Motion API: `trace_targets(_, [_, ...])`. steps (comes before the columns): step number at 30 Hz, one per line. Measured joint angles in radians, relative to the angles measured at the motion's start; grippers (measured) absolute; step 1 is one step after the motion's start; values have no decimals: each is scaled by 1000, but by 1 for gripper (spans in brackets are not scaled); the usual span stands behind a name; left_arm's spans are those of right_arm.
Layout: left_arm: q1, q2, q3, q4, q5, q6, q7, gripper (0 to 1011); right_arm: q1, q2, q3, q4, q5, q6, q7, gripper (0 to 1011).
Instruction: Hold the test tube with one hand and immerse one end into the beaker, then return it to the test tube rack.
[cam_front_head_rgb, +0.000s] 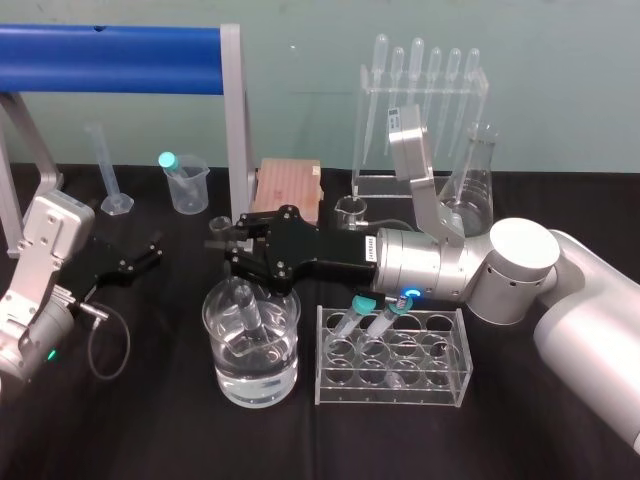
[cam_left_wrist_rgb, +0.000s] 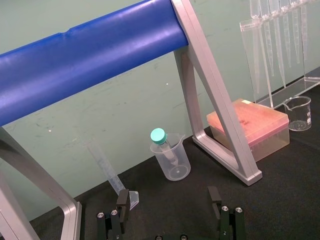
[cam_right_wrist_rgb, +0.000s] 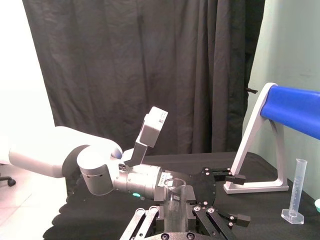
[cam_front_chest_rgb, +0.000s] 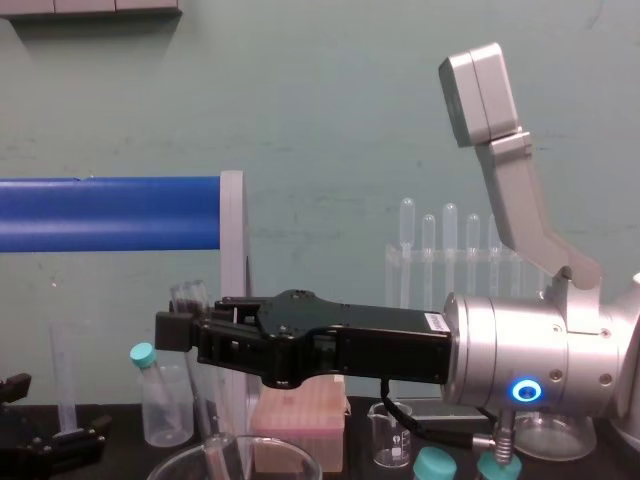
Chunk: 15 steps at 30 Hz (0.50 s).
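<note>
Clamping test tube (cam_front_head_rgb: 247, 310), right gripper (cam_front_head_rgb: 228, 247), tube end inside beaker (cam_front_head_rgb: 222, 382), left gripper (cam_front_head_rgb: 152, 250) wide, far left.

No legible text anywhere. White sticker (cam_front_head_rgb: 372, 246) at wrist end of right gripper (cam_front_head_rgb: 228, 247) carries print, too small to read. Measuring cylinder (cam_right_wrist_rgb: 299, 191) shows graduation lines, no readable numbers. No brands, no signs.

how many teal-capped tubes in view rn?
3 teal-capped clear plastic tubes: one stands in the cloudy mid-sized beaker at back left; two lean side by side in the clear acrylic test tube rack up front. The right arm could hide more.
</note>
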Motion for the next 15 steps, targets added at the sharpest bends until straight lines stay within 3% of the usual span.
trace_targets(11, [0, 0, 0, 0, 0, 0, 0, 1000, 0, 0, 0, 0, 0, -2, 1, 226])
trace_targets(15, [0, 0, 0, 0, 0, 0, 0, 1000, -5, 4, 12, -20, 0, -26, 1, 226])
